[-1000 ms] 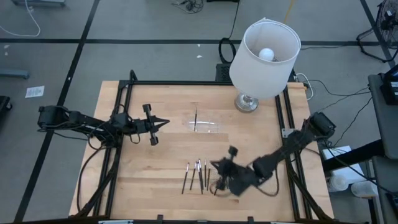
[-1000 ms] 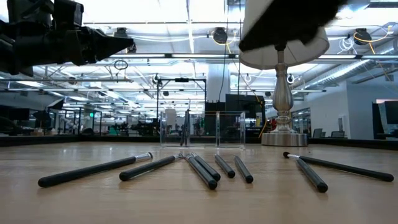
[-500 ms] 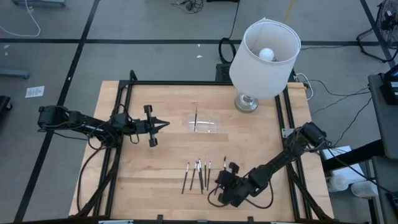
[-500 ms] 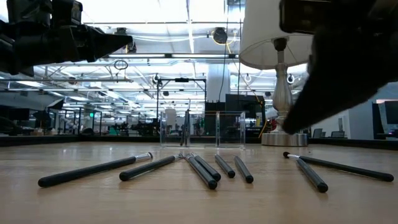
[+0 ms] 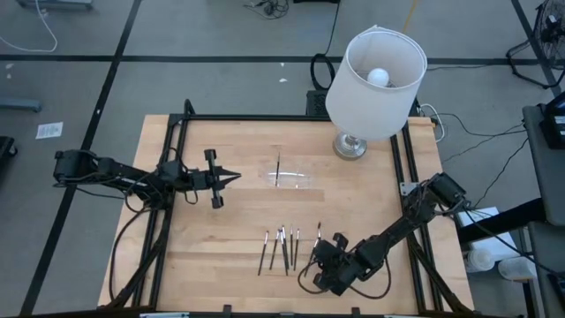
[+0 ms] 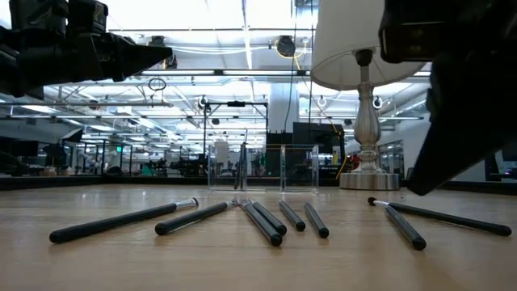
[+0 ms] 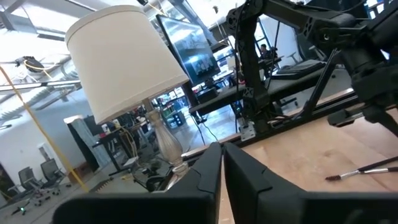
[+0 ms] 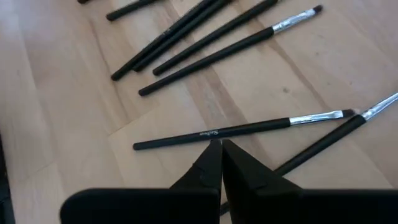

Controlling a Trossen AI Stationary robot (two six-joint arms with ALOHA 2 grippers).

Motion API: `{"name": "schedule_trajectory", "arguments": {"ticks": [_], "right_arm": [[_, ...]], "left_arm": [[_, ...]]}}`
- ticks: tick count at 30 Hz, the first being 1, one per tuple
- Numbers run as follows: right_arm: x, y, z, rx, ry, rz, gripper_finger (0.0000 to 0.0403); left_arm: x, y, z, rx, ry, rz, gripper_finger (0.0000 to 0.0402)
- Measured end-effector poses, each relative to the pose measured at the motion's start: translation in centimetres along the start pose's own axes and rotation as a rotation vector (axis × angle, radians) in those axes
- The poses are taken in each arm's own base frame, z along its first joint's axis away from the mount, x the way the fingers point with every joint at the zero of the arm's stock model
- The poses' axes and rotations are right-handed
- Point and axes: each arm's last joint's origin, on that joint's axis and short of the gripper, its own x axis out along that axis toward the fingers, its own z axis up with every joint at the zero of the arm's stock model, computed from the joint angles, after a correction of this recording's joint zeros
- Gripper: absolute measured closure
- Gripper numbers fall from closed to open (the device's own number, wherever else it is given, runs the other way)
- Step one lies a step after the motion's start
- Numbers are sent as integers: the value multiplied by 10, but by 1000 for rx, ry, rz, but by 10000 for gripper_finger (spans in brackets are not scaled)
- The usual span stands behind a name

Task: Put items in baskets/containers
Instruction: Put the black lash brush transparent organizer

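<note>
High view, wooden table (image 5: 221, 256) in mid-frame. Left gripper (image 5: 237, 177) left of centre, above the boards, tips pressed together with nothing between them, pointing right toward the transparent tray (image 5: 290, 178). Tray just right of centre, barely visible but for glinting edges, one dark brush (image 5: 278, 169) lying inside. Right gripper (image 5: 320, 253) low in the frame, right of centre, fingers pinched shut and empty, hanging over the right end of the brush row. Loose brushes (image 5: 281, 249) spread side by side at lower centre, well apart from the tray, handles dark, tips pale or silvery. White lamp (image 5: 375, 84) at upper right, base on the table's far right corner.

Low view: brushes (image 6: 242, 218) fanned across the foreground, tray (image 6: 262, 168) behind them at centre.

Right wrist view: closed fingertips (image 8: 214, 155) just above one brush (image 8: 239, 129) with a silver ferrule; contact with it impossible to tell
</note>
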Motion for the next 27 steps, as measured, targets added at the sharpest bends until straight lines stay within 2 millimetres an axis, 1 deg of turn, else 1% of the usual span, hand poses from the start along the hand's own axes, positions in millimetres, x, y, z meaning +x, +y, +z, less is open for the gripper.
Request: {"name": "schedule_trajectory", "arguments": {"ticks": [4, 7, 18, 27], "right_arm": [[3, -2, -3, -4, 20, -18, 403], [3, -4, -5, 32, 67, -33, 403], [1, -15, -9, 148, 124, -140, 403], [0, -17, -10, 147, 131, -161, 403]], "left_arm": [[0, 0, 0, -10, -2, 1, 372], [0, 0, 0, -11, -1, 1, 371], [0, 0, 0, -12, 0, 0, 371], [0, 0, 0, -12, 0, 1, 371]]}}
